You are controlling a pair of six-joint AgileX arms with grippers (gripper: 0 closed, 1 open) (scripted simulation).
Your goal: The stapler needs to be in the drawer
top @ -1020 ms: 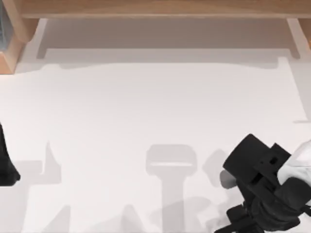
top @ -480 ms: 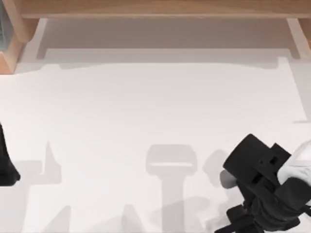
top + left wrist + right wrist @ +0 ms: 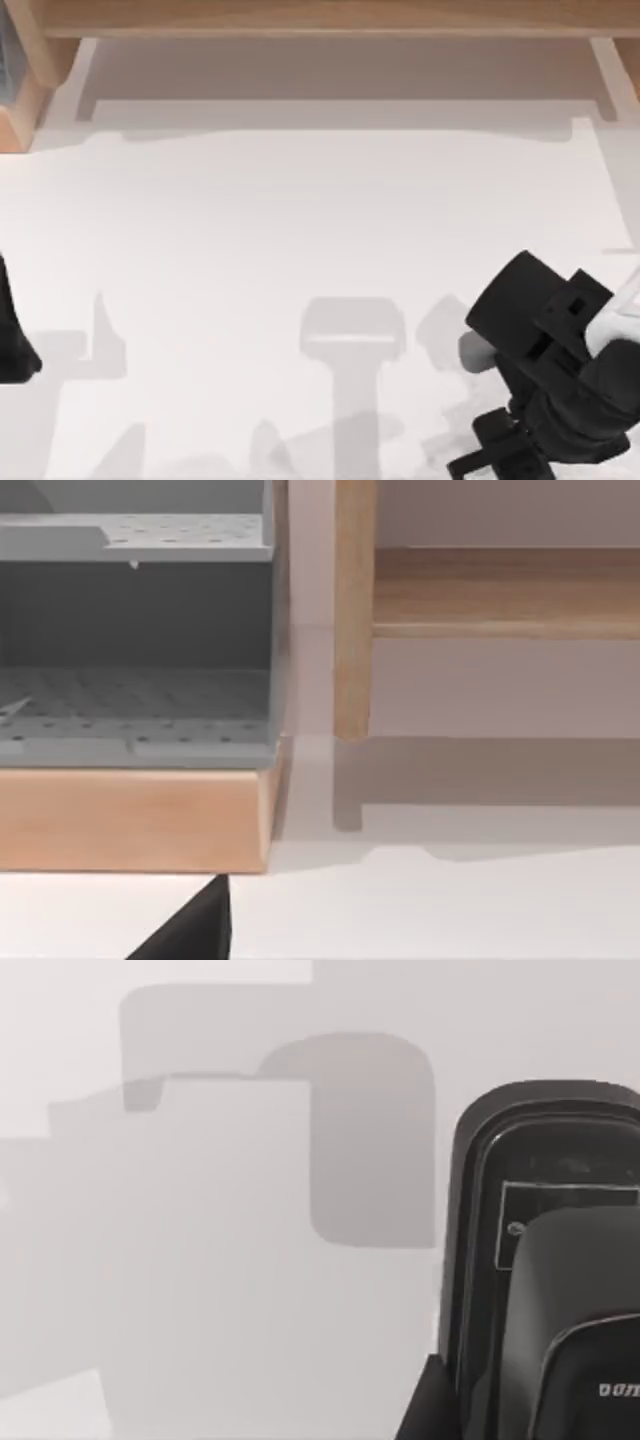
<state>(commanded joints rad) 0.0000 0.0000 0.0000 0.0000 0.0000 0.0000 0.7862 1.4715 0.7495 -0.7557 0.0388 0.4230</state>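
Top view gives you two arms over one white desk (image 3: 300,220). The right gripper (image 3: 497,452) is at the desk's near right corner, and black housing covers it from above. You cannot tell whether it is spread or pressed together. The left gripper (image 3: 12,335) is a dark shape parked at the left edge, and you cannot tell its state either. One wooden frame (image 3: 300,18) runs along the far side.

Right wrist view shows you one stapler (image 3: 550,1145), black with a rounded end and thin grey lines on top. It sits close under the camera with bare desk beside it, so it is at the right gripper in the near right corner, well apart from the far frame. You cannot tell whether the gripper is pinching it or it only lies on the desk.

Left wrist view shows you one wooden case (image 3: 130,815) standing on the desk. It holds two grey perforated trays, an upper tray (image 3: 150,535) and a lower tray (image 3: 130,720). You cannot tell which of them is the drawer. Just beside the case stand one wooden post (image 3: 352,610) and one rail (image 3: 500,590).
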